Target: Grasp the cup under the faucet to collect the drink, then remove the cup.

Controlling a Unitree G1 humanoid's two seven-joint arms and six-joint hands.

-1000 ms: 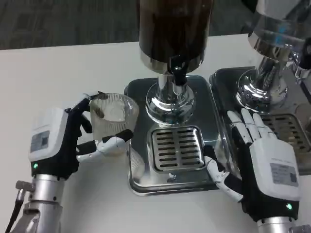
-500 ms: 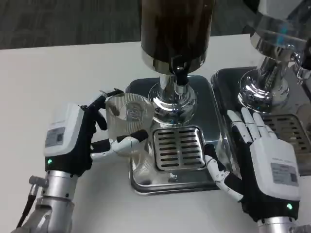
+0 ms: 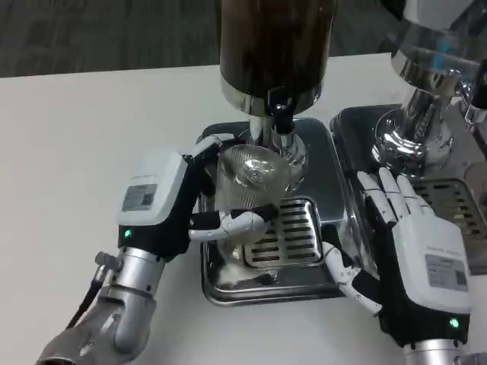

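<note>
Clear ribbed glass was what I had in my left hand (image 3: pixel 179 201): the cup (image 3: pixel 247 190), held from its left side with the thumb across its near wall and the other fingers wrapped behind. It was tilted, its mouth leaning toward the dispenser, and it sat above the left part of the slotted grate (image 3: pixel 285 232) in the steel drip tray (image 3: pixel 259 285). The rim was just beside the chrome pedestal, a little to the left of the black faucet (image 3: pixel 280 114) and below it. I could not tell whether the cup's base touched the grate or hung just over it.

The faucet stuck out from the bottom of the dark drink tank (image 3: pixel 274 46), which stood on the tray.

My right hand (image 3: pixel 415 251) held nothing. Its fingers were straight and slightly spread, pointing away from me, and it lay over the seam between the first tray and a second tray (image 3: pixel 365 122) to its right, with the thumb reaching toward the near right corner of the grate. On that second tray stood another shiny dispenser (image 3: pixel 426 91). All of it rested on the white table (image 3: pixel 91 122).
</note>
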